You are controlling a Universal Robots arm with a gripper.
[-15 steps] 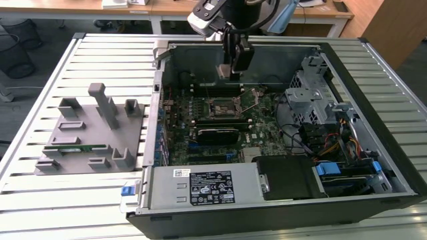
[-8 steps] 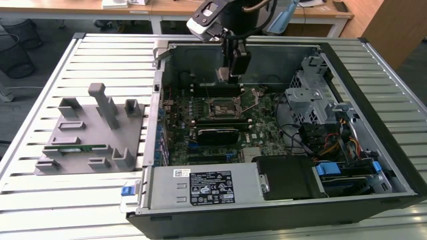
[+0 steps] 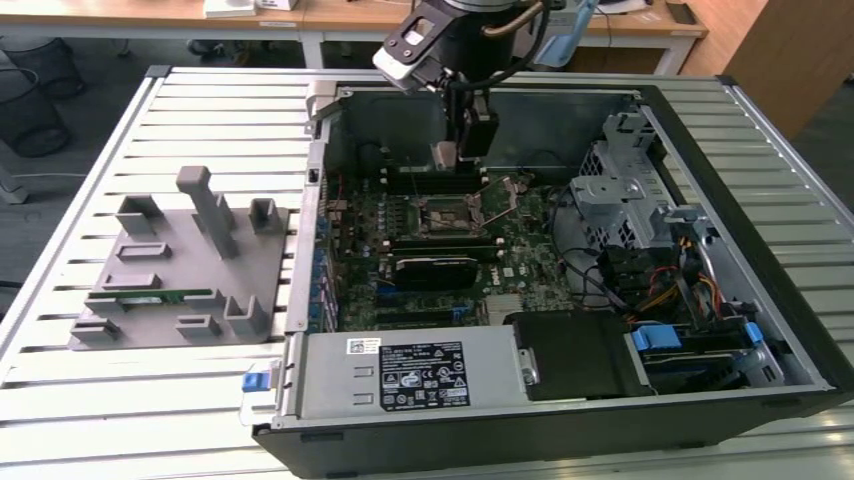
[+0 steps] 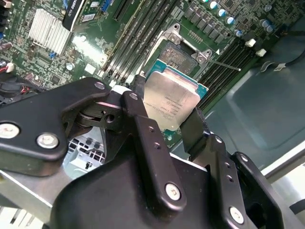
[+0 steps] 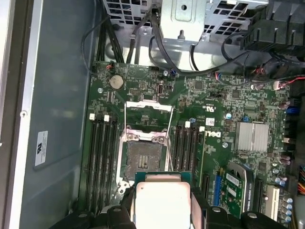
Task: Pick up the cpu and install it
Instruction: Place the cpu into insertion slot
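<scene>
One cpu (image 4: 171,102), one open socket (image 5: 143,160), one computer case (image 3: 534,445) (lid off), two fingers (image 4: 147,143).

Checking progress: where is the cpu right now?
In the second wrist view, the cpu sits clamped in the gripper, above the motherboard near its open socket.

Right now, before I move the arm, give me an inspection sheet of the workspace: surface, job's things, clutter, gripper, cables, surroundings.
Surface: slatted metal table bearing an open computer case.
Job's things: cpu held above the motherboard; socket open, no chip in it.
Clutter: grey fixture tray on the exterior view's left, a green memory stick in it.
Gripper: gripper shut on the cpu's edges.
Cables: loose wires beside the drive cage.
Surroundings: wooden desks, black bin.
</scene>
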